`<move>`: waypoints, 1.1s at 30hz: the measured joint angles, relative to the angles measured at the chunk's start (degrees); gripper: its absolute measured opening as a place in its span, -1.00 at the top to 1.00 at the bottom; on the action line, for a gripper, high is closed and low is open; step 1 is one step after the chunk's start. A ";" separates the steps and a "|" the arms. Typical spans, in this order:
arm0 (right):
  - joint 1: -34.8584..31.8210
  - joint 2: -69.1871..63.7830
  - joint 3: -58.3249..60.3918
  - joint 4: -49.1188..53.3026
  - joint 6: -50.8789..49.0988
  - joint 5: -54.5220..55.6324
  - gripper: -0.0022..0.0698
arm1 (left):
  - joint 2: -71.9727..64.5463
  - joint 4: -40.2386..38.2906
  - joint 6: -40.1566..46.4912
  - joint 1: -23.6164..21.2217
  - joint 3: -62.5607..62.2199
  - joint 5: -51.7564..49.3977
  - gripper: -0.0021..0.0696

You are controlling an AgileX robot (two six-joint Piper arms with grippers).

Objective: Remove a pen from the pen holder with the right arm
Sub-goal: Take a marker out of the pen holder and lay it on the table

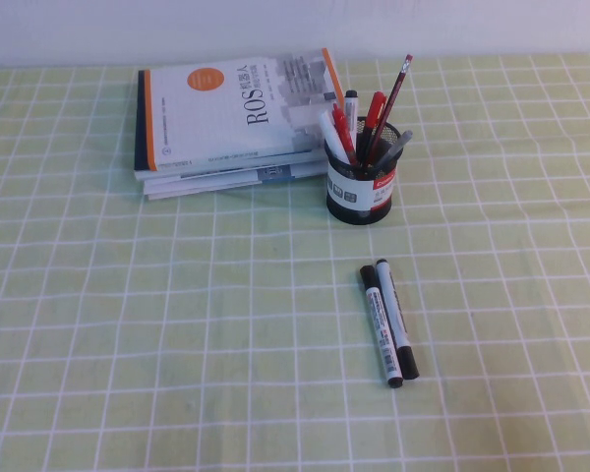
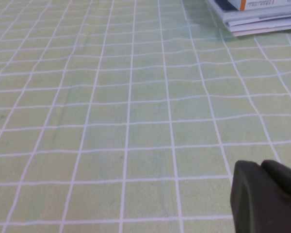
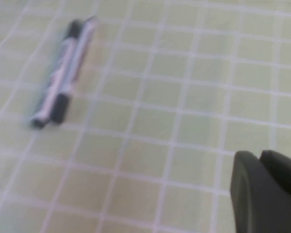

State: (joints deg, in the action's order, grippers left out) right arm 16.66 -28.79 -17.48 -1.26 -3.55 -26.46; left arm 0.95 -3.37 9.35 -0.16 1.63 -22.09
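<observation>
My right jaws were closed and held nothing. They hung low over the desk (image 1: 128, 324), which was covered with a green cloth with white squares. Only their dark tips showed in the right wrist view. Two markers (image 1: 389, 322) lay on the cloth near them, well apart from the tips. The markers lay side by side and touched along their length, each with a white body and black ends.

The pen holder (image 1: 362, 187) stood upright on the desk, behind the two markers and toward the far edge. It was a black mesh cup with a white label on the front. It was full of pens: a red pen (image 1: 374, 110), a white pen with a red cap (image 1: 336, 133), a grey one and a dark red pencil (image 1: 399, 84) that leaned to the right. No pen was out of it in my grip.

Just to the left of the holder lay a stack of books (image 1: 231, 118), the top one white and orange.

My left jaws looked closed too, their two dark tips together and holding nothing. They were low over bare cloth, with the stack of books well apart from them.
</observation>
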 joint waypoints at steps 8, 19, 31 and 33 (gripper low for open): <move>-11.67 15.52 14.49 -0.73 0.12 14.89 0.97 | 0.00 0.00 0.00 0.00 0.00 0.00 0.96; -14.98 29.06 19.00 -1.14 0.12 12.36 0.97 | 0.00 0.00 0.00 0.00 0.00 0.00 0.96; -14.98 29.27 19.00 -1.14 0.21 5.04 0.97 | 0.00 0.00 0.00 0.00 0.00 0.00 0.96; -14.98 29.27 19.00 -1.14 0.21 4.63 0.97 | 0.00 0.00 0.00 0.00 0.00 0.00 0.96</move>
State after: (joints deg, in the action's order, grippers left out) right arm 1.69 0.49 1.52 -2.40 -3.34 -21.83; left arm 0.95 -3.37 9.35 -0.16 1.63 -22.09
